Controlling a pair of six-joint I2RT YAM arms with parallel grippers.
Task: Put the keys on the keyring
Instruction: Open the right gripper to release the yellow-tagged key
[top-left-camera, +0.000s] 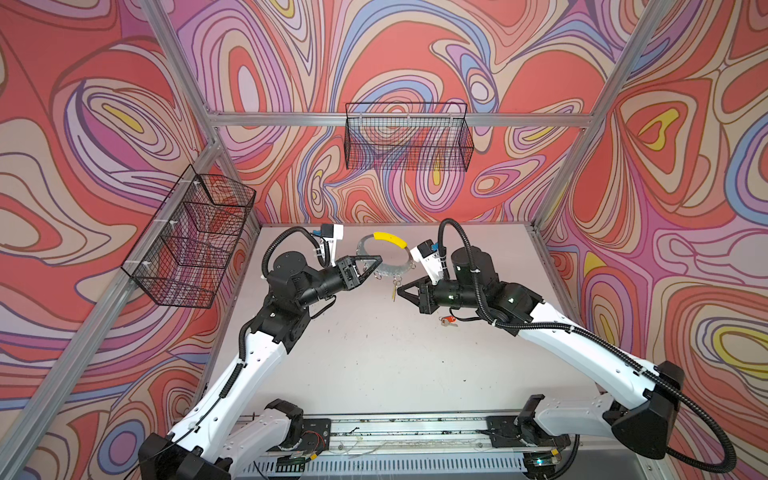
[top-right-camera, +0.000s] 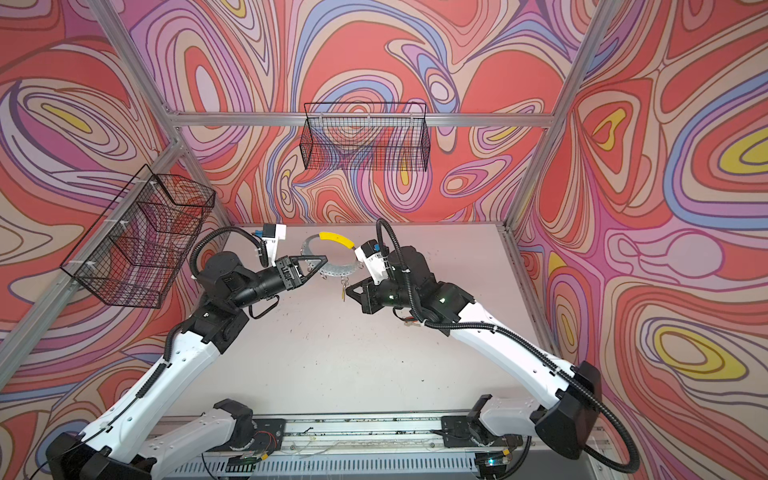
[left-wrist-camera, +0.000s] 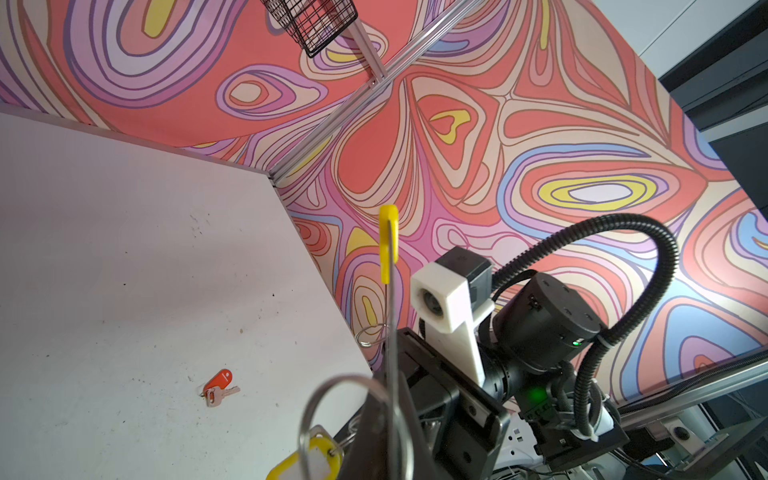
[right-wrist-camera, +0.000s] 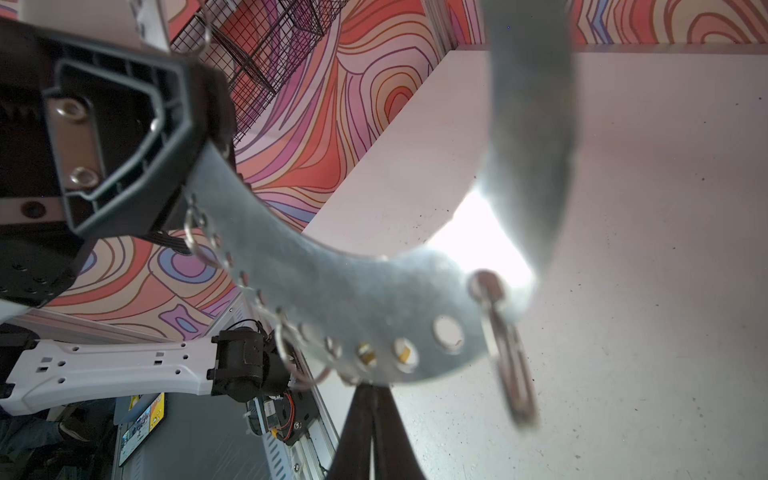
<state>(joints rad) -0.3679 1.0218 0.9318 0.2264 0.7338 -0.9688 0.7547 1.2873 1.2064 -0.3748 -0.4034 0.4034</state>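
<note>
My left pincer (top-left-camera: 378, 259): clamped on the rim of the keyring (top-left-camera: 392, 270), a large flat grey metal ring with a yellow arc segment and small wire split rings (left-wrist-camera: 353, 378) along its edge.
Keyring: lifted off the white tabletop (top-left-camera: 374, 353), near its far edge, with the yellow arc on the far side.
My right pincer (top-left-camera: 400, 292): jaws together, tips just under the ring's lower rim. I cannot tell whether they nip anything.
Yellow-tagged key (top-left-camera: 392, 291): small silver metal key with a yellow oval plastic tag, hanging from a split ring on the lower rim, just beside my right tips.
Red-tagged key (top-left-camera: 448, 320): small silver metal key with a red oval plastic tag, lying on the tabletop beneath my right arm, apart from the keyring.
</note>
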